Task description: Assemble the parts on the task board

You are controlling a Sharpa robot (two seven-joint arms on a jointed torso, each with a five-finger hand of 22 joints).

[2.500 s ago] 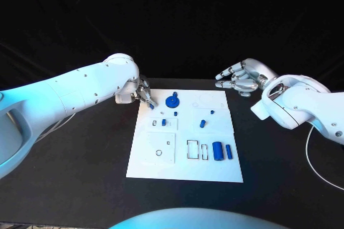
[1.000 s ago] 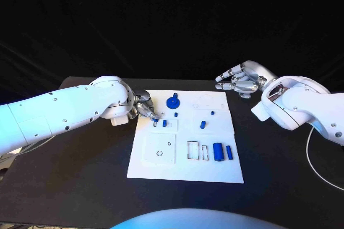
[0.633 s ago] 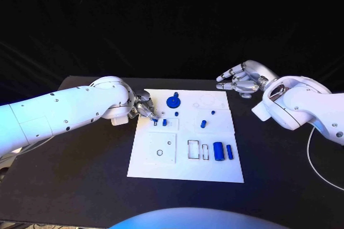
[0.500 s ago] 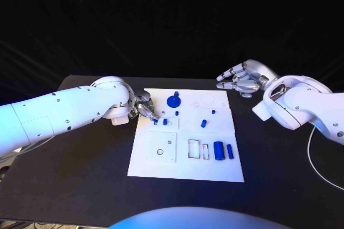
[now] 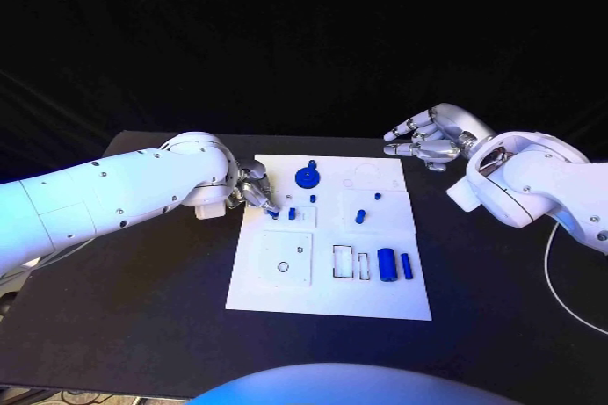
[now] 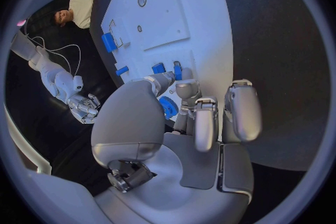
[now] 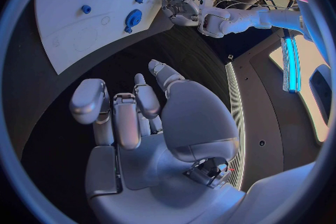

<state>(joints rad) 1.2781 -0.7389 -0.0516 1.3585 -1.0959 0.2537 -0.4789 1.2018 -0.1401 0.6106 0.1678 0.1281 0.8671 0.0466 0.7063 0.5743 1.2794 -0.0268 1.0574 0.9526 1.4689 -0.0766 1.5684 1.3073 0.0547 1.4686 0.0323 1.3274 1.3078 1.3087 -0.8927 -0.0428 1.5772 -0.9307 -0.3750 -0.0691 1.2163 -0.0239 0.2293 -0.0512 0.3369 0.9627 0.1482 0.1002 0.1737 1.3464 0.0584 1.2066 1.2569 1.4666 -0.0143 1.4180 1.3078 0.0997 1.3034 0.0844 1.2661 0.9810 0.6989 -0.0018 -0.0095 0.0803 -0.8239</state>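
Our left hand (image 5: 254,191) has come across from the far left corner of the task board (image 5: 327,291) to its left edge, and now its fingertips pinch a small blue part (image 5: 274,214) right at a slot there. Our right hand (image 5: 427,140) waits off the far right corner, fingers curled in, holding nothing. The blue gear (image 5: 306,177) stands just beyond. We think the little part could tip or slip sideways if we push before it lines up with its slot.
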